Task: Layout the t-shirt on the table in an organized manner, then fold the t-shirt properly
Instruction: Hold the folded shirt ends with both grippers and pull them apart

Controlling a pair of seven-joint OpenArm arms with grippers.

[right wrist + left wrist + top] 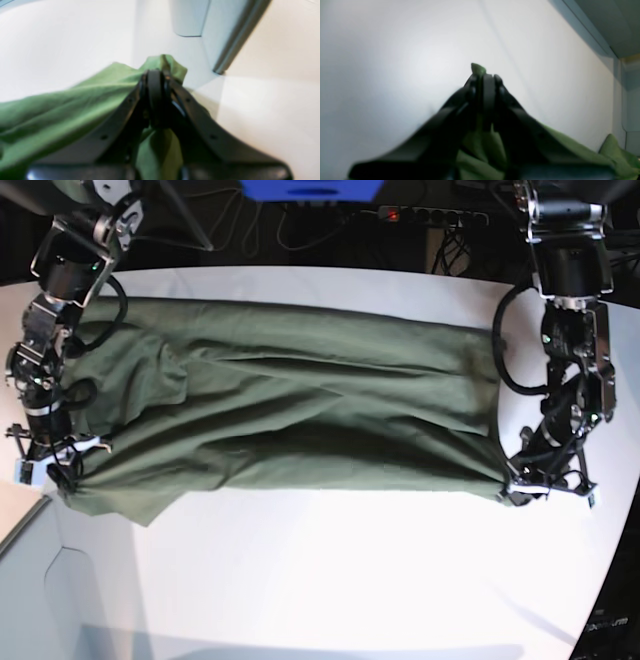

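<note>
The large smooth white tabletop with a curved edge [330, 580] carries the plain olive-green short-sleeved cotton t-shirt [300, 400], which lies stretched crosswise over the far half of the surface, wrinkled, with one lengthwise fold running through its middle. The shirt is held at both near corners: the right gripper [156, 75] is closed on a bunched corner of green cloth at the table's edge, and the left gripper [486, 76] is likewise pinched together on fabric, a small green tip protruding past its fingertips. In the base view both grippers sit low at the near hem line, well apart, with the cloth taut between them. Judged step: the layout stage is near its end, or the first lengthwise fold is in hand; which of the two cannot be settled from these views. The next move would call for both arms to travel together at even tension, so the hem stays straight and neither corner slips, then a level release. No brand, label, print or legible writing is visible on the shirt, the table or the arms
</note>
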